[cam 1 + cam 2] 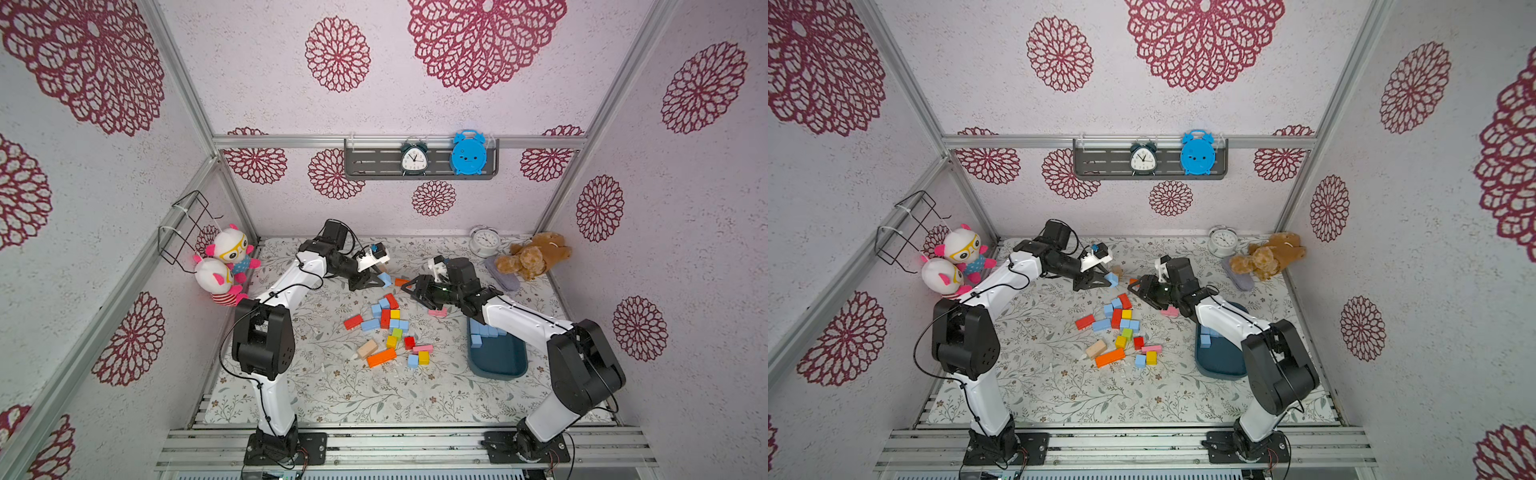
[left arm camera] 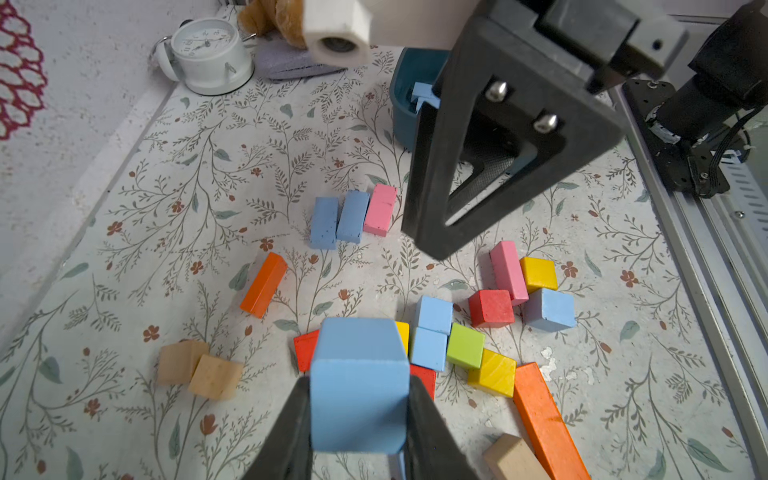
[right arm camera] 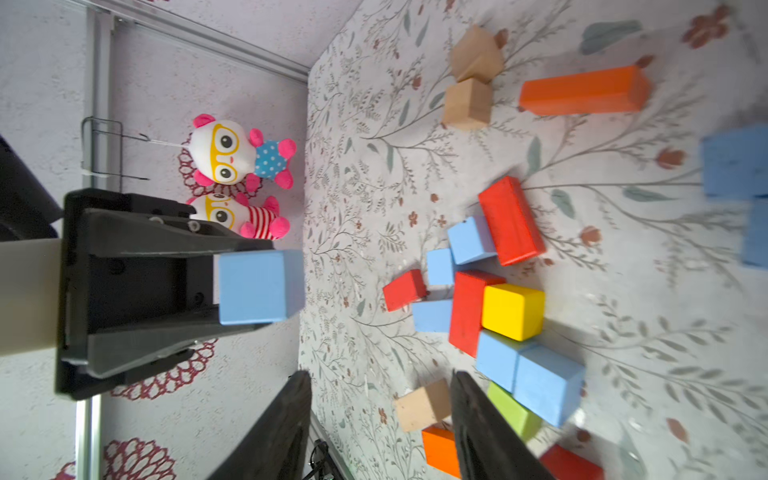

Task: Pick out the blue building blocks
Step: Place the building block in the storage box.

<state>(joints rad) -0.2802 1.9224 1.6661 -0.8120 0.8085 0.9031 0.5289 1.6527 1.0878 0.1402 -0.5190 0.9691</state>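
One blue cube (image 2: pixel 359 386) fills left jaws; right wrist view alone shows right jaws parted.

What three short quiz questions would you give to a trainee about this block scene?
1. True or false: the left tool is shut on a matte sky-blue cube.
2. The sorted sky-blue blocks lie in: A, a dark teal rounded tub; B, a black wire basket; C, a grey wall shelf.
3. Fill in: the right tool is ___, holding nothing.
Key: 1 true; 2 A; 3 open.
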